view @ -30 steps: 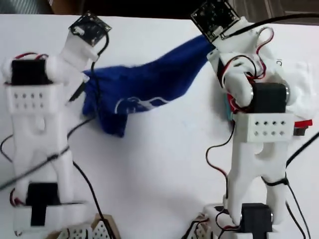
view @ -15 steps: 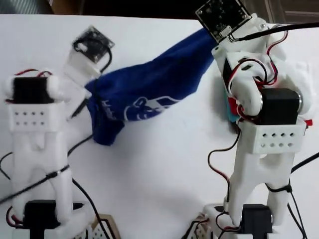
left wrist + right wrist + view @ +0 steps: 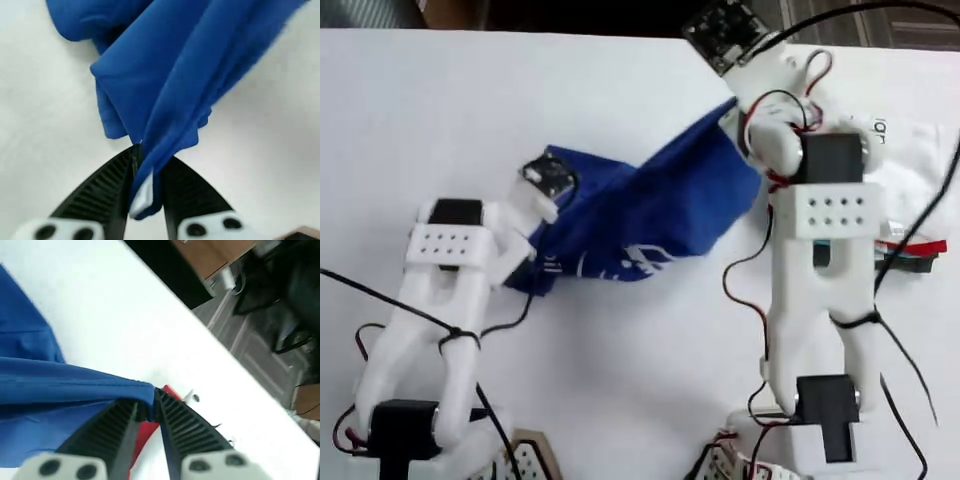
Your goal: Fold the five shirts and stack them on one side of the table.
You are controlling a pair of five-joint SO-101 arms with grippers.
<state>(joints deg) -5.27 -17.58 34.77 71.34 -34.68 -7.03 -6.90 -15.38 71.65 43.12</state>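
A blue shirt (image 3: 640,215) with white print hangs stretched between the two arms above the white table (image 3: 620,380). My left gripper (image 3: 146,172) is shut on one bunched edge of the blue shirt (image 3: 170,65), which trails away from it over the table. My right gripper (image 3: 148,410) is shut on the other edge of the blue shirt (image 3: 50,385), held up near the table's far side. A red garment (image 3: 142,442) lies under the right gripper. In the high view the left gripper (image 3: 535,255) sits at the cloth's near-left end.
A pile of other shirts, white on top with red and teal showing (image 3: 915,190), lies at the right edge beside the right arm. Cables run along both arms. The table's far edge (image 3: 165,295) drops off to a dark floor.
The left arm has swung inward and toward the table's middle, carrying its end of the shirt. The right arm shifted left and farther back. The shirt now hangs less stretched, more bunched.
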